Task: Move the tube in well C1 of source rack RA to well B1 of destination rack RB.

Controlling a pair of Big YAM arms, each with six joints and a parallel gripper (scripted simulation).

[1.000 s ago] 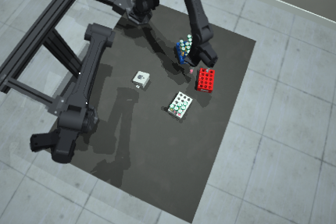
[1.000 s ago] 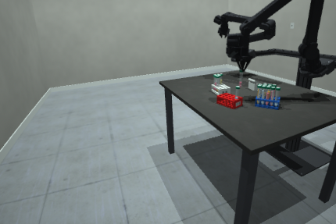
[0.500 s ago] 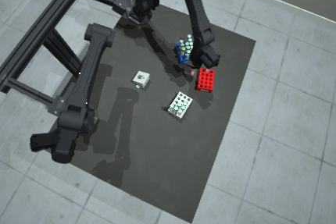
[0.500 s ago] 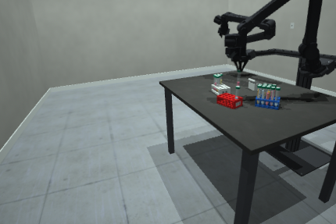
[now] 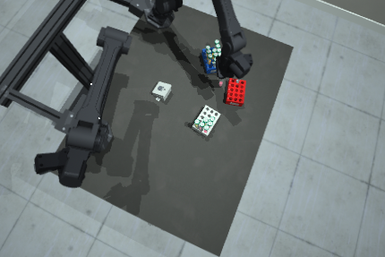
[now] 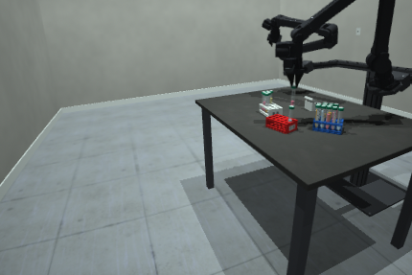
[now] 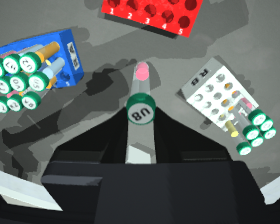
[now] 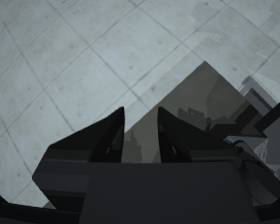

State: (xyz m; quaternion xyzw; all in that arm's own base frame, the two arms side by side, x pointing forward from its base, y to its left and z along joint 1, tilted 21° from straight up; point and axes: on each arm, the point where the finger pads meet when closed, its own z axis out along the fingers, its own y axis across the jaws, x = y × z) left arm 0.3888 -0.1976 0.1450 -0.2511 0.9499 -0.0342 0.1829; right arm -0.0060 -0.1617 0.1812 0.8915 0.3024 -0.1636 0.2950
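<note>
My left gripper (image 6: pixel 293 84) (image 7: pixel 140 113) is shut on a green-capped tube marked U8 (image 6: pixel 292 97) (image 7: pixel 142 72) with a pink tip. It holds the tube upright above the bench, between the racks. The blue rack RA (image 5: pixel 205 56) (image 6: pixel 329 128) (image 7: pixel 62 41) holds several green-capped tubes and is left of the held tube in the left wrist view. The white rack RB (image 6: pixel 263 111) (image 7: pixel 213 65) is on the right there, with several capped tubes at its lower right end and empty wells toward its label. My right gripper (image 8: pixel 141 113) is open and empty, far from the racks.
A red rack (image 5: pixel 235 104) (image 6: pixel 280 125) stands near both racks; one capped tube (image 6: pixel 291 108) shows at it in the exterior view. A small white box (image 5: pixel 164 85) (image 6: pixel 309 103) stands between RB and the arms' frame. No lit lamp can be made out.
</note>
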